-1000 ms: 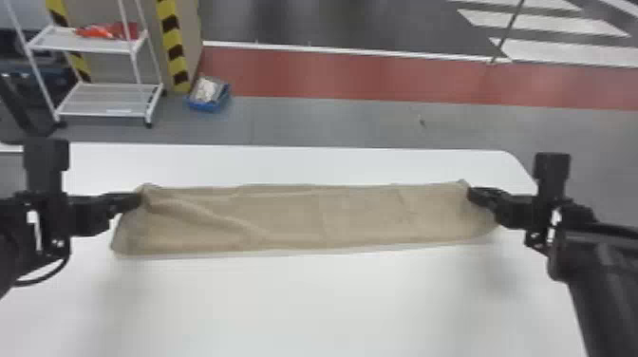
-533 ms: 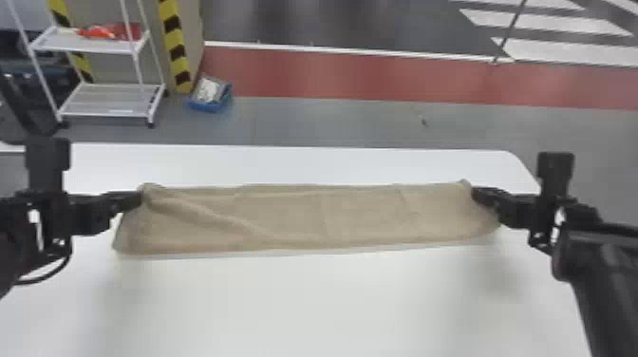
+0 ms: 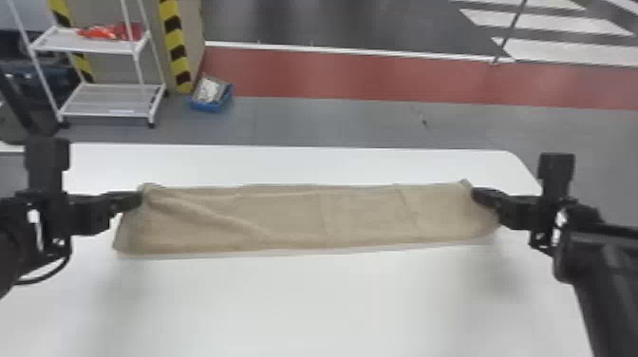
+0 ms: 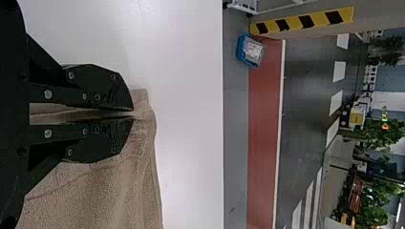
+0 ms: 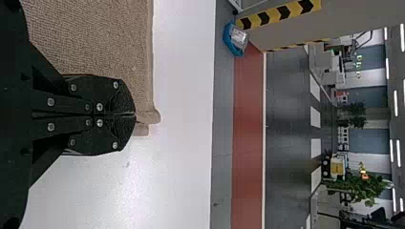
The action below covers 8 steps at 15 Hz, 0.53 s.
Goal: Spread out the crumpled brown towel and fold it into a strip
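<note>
Brown towel (image 3: 361, 213), ctr. head view, prob. light, soft, grippy; we pinch upper corners, likely best hold, w/ L gripper (image 3: 141, 198) frame left, R gripper (image 3: 473, 193) frame right.

Layout: towel (image 3: 285, 218) on table (image 3: 332, 304), a gripper at each end.
Towel runs left to right, near the table's far edge; left gripper (image 3: 137, 200) at its left end, right gripper (image 3: 477, 194) at its right. Beyond table, far left: cart (image 3: 114, 99); just right of it, bin (image 3: 207, 105) on floor (image 3: 332, 121).
</note>
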### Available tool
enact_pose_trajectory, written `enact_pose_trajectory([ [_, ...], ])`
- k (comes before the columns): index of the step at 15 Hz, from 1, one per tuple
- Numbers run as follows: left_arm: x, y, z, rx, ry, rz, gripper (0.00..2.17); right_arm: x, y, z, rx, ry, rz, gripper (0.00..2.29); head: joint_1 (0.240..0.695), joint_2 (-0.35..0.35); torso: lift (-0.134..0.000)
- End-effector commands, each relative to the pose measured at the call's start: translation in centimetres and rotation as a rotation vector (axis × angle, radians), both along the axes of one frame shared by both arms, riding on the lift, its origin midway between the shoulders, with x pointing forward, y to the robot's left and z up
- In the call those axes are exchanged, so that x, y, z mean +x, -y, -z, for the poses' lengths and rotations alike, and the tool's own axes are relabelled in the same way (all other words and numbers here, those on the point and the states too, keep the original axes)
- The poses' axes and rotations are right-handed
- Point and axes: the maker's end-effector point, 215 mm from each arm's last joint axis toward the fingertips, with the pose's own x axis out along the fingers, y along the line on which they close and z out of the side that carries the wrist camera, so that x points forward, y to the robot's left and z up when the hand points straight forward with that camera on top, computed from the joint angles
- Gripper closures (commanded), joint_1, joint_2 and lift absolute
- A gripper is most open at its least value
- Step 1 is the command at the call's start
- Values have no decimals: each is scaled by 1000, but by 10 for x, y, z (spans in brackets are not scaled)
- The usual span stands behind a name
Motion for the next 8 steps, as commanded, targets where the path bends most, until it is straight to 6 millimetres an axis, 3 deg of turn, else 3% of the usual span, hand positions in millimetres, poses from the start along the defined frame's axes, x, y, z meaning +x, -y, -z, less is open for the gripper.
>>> enact_pose_trajectory([
  [1, 1, -4, -1, 8, 3, -7, 1021, -3, 5, -1, 9, 12, 11, 1453, 695, -115, -124],
  [8, 0, -10, -1, 10, 1, -16, 1021, -7, 33, -22, 27, 105, 68, 1453, 695, -129, -124],
])
